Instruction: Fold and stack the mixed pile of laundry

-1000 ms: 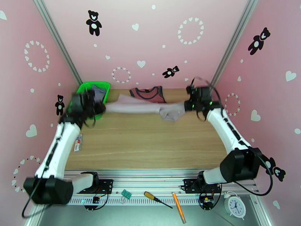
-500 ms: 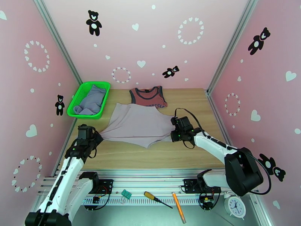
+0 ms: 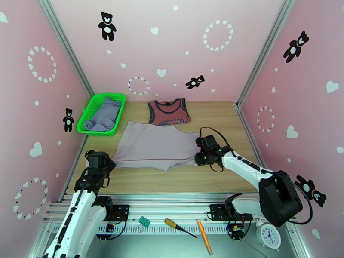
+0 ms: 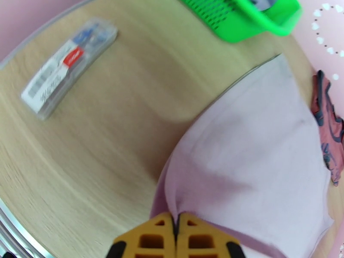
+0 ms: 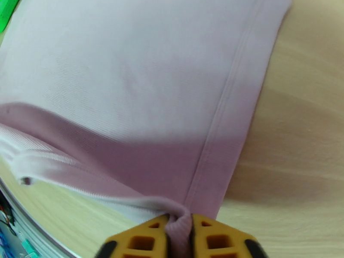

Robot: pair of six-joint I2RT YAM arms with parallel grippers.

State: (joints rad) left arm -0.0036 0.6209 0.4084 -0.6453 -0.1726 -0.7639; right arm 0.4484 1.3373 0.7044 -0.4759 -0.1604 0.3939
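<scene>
So the pale lilac shirt (image 3: 155, 142) is spread mostly flat in the middle of the wooden table (image 3: 172, 179), with a bit of hem folded up along its near edge. The left gripper (image 3: 111, 160) has its fingers pressed together on the shirt's 8 o'clock corner, and the right gripper (image 3: 198, 158) at the 4 o'clock corner has a bunched fold of hem pinched between its fingers. At 12 o'clock from the shirt, just touching its far edge, lies the rust-red top (image 3: 170, 112). At 10 o'clock is the green basket (image 3: 96, 132) with a blue-grey piece (image 3: 105, 115) inside. A plastic packet (image 4: 69, 67) lies on the table near the left arm.
</scene>
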